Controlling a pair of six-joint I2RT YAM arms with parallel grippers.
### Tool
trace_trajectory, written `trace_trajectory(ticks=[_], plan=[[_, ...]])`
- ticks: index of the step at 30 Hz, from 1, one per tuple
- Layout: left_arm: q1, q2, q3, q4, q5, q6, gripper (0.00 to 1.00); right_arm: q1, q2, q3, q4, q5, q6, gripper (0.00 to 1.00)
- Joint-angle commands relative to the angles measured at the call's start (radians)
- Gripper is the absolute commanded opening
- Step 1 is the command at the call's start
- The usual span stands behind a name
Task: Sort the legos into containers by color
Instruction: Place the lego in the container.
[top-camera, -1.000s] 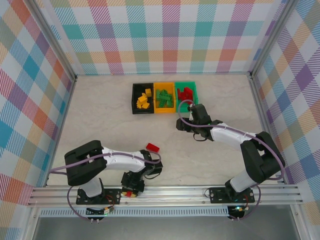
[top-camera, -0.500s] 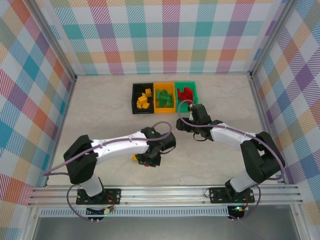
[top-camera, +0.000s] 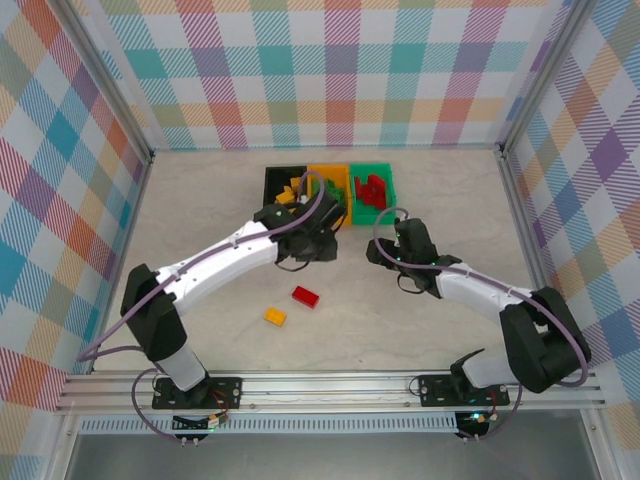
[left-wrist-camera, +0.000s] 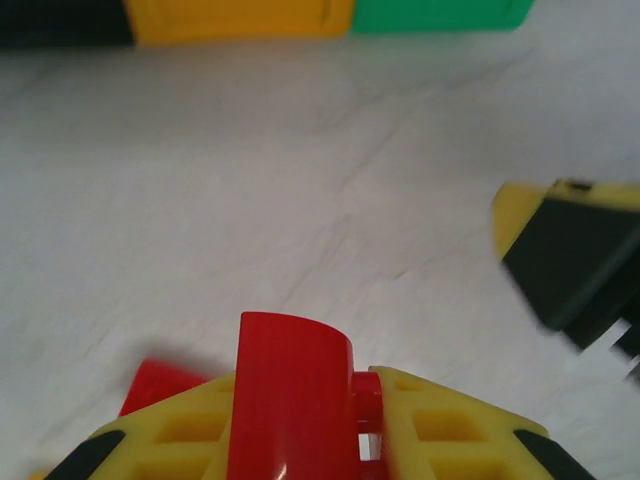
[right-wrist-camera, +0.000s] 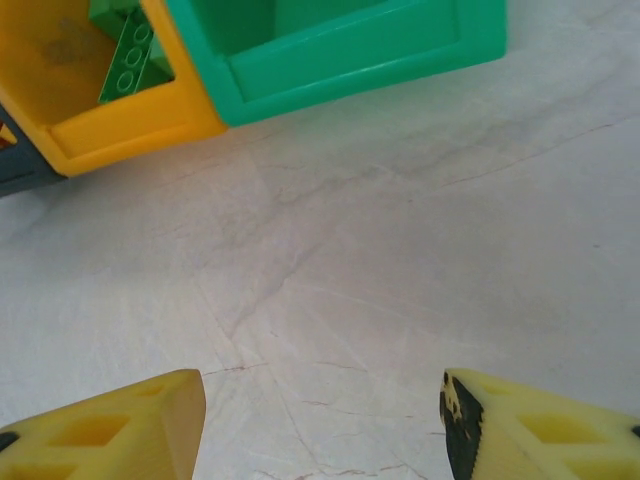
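Pastel checked walls are set around a pale marbled table. At its far edge three bins are lined up side by side: a black bin, an orange-yellow bin and a green bin. Yellow bricks are kept in the black bin, a green brick is seen in the orange-yellow bin, and red bricks are gathered in the green bin.

The left arm is stretched across the table toward the bins. The left jaws are clamped on a held red brick. It is judged to be held this way for carriage to the green bin, where its colour is collected. The right arm is posed just short of the green bin's near corner. The right jaws are spread apart with nothing between them, which is judged to be a waiting posture.

Two bricks lie near each other on the table, well apart from the bins: a loose red brick and a loose yellow brick. Both are not yet sorted.

The bin order, the contents and the loose bricks are given by the overhead view, but the grip cannot be read there. The clamp on the held red brick is confirmed by the left wrist view, where one finger of the right arm is also caught at the right edge. The empty gap is confirmed by the right wrist view.
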Motion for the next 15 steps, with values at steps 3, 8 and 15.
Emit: trace_trajectory(ticks=[3,8,15], plan=[[0.034,0.183,0.218,0.148,0.062,0.09,0.0,-0.035,-0.059,-0.03,0.04,0.021,0.037,0.65],[0.055,0.413,0.497,0.155,0.052,0.154,0.0,-0.039,-0.053,-0.032,0.044,0.023,0.034,0.65],[0.09,0.744,0.905,0.107,-0.095,0.238,0.0,-0.041,-0.053,-0.033,0.051,0.038,0.024,0.65]])
